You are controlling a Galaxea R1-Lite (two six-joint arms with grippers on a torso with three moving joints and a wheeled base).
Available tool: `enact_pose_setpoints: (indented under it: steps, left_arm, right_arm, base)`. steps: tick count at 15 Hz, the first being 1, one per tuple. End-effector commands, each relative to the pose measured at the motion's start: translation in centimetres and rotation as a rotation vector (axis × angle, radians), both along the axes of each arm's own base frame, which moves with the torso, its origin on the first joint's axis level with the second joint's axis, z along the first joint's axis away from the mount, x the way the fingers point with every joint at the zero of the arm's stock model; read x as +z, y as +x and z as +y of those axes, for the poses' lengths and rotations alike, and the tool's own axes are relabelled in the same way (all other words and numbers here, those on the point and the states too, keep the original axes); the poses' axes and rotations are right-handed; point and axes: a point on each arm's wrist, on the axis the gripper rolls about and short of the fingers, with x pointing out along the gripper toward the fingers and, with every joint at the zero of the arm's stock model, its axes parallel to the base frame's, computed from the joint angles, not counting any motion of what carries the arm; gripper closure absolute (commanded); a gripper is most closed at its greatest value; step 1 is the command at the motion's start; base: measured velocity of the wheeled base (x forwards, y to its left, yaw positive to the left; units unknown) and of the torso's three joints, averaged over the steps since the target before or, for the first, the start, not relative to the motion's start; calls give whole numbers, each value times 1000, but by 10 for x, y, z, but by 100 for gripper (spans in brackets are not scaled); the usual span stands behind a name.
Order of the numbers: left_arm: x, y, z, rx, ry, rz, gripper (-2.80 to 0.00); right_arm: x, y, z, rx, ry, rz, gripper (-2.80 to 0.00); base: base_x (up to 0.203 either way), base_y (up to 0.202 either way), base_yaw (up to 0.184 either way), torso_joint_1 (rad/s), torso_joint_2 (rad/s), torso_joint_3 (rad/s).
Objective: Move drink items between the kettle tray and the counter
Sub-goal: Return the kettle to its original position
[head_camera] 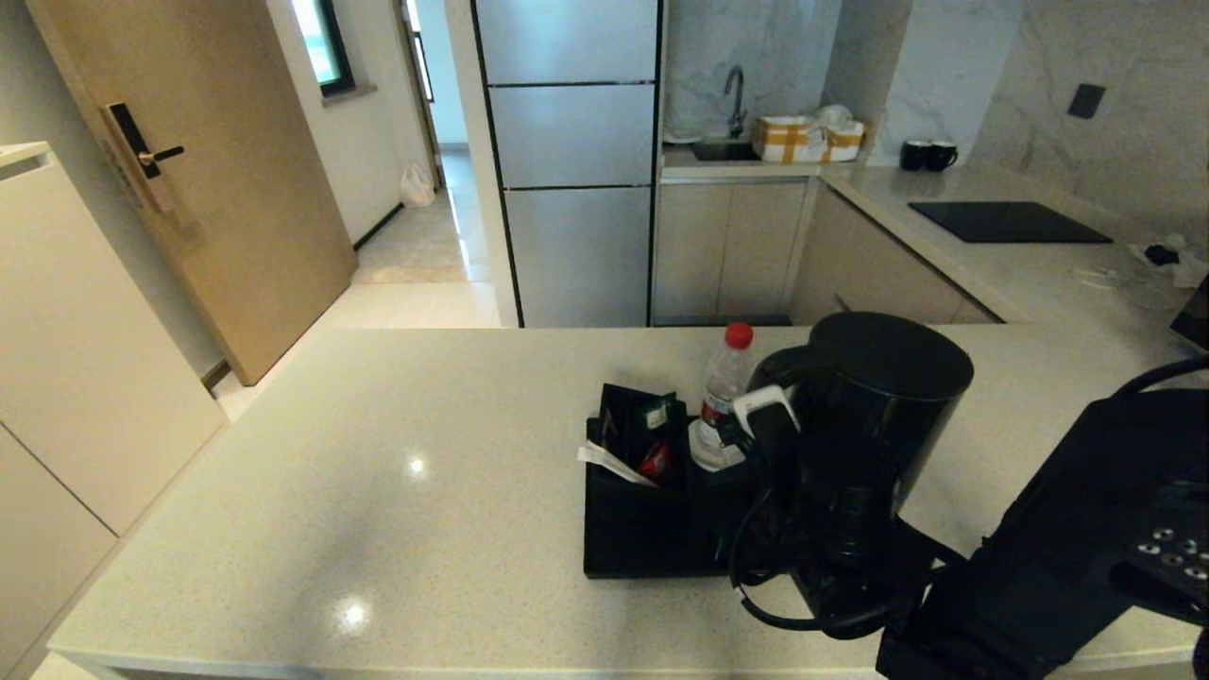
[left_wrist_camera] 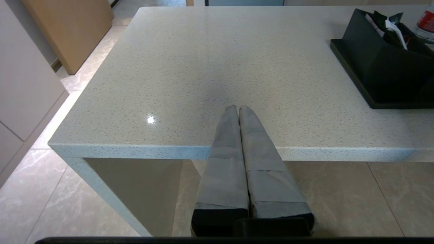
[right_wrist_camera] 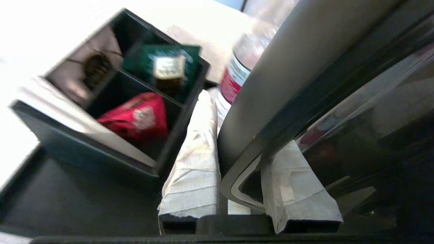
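Note:
The dark grey kettle [head_camera: 878, 434] is at the right end of the black tray [head_camera: 642, 552], its loop handle [right_wrist_camera: 271, 84] facing the bottle. My right gripper [right_wrist_camera: 244, 128] is shut on that handle, one taped finger outside the loop and one inside; from the head view I cannot tell whether the kettle rests on its base. The clear bottle [head_camera: 725, 392] with a red cap stands just behind the handle, between the kettle and the sachet box [head_camera: 642, 434]. My left gripper [left_wrist_camera: 238, 107] is shut and empty over the front edge of the counter [left_wrist_camera: 203, 67], left of the tray.
A black cable [head_camera: 756, 590] loops from my right gripper. The right arm [head_camera: 1067, 557] covers the counter's front right. Behind lie a black hob [head_camera: 1006, 222], two dark mugs [head_camera: 926, 154] and a fridge [head_camera: 571, 161].

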Motion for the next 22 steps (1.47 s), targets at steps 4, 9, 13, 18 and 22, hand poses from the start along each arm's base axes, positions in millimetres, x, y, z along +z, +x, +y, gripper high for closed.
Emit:
enact_pose_setpoints:
  steps: [4, 9, 13, 18, 22]
  left_arm:
    - [0, 0, 0, 0, 0, 1, 0]
    - [0, 0, 0, 1, 0, 1, 0]
    - [0, 0, 0, 0, 0, 1, 0]
    - [0, 0, 0, 0, 0, 1, 0]
    - [0, 0, 0, 0, 0, 2, 0]
  right_arm:
    - [-18, -5, 3, 9, 29, 51, 0]
    - [-29, -9, 5, 32, 57, 80, 0]
    - [-22, -9, 12, 50, 77, 57, 0]
    - [-4, -4, 15, 51, 99, 28, 0]
    - [-18, 5, 17, 49, 81, 52, 0]
  base:
    - [0, 0, 0, 0, 0, 0]
    - [0, 0, 0, 0, 0, 0]
    - [0, 0, 0, 0, 0, 0]
    - [0, 0, 0, 0, 0, 0]
    - [0, 0, 0, 0, 0, 0]
